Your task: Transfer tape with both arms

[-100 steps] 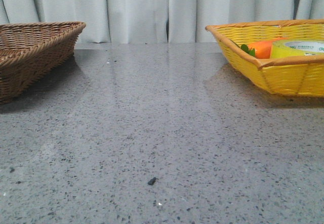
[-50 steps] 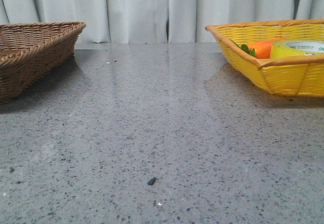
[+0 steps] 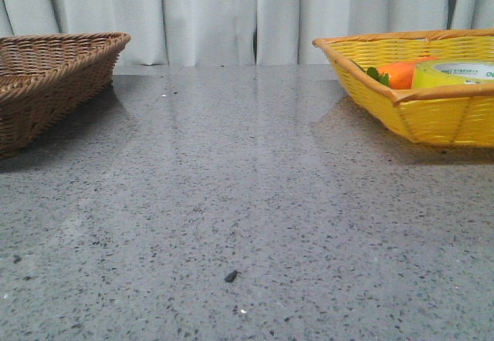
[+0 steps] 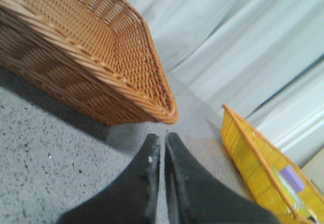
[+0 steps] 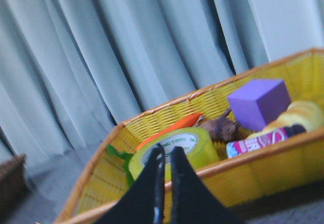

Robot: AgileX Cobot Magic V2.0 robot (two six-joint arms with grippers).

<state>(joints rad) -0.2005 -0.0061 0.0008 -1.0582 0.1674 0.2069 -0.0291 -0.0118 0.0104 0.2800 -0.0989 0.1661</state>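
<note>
The yellow tape roll lies flat in the yellow basket at the right, next to the orange carrot. In the right wrist view the tape shows its white core with green print. My right gripper is shut and empty, outside the basket's near rim, with the tape behind its tips. My left gripper is shut and empty, over the table just in front of a corner of the brown basket. Neither arm shows in the front view.
The brown wicker basket stands at the left. The yellow basket also holds a purple block, a brown toy, a pink-labelled packet and a yellow item. Grey speckled table; curtain behind.
</note>
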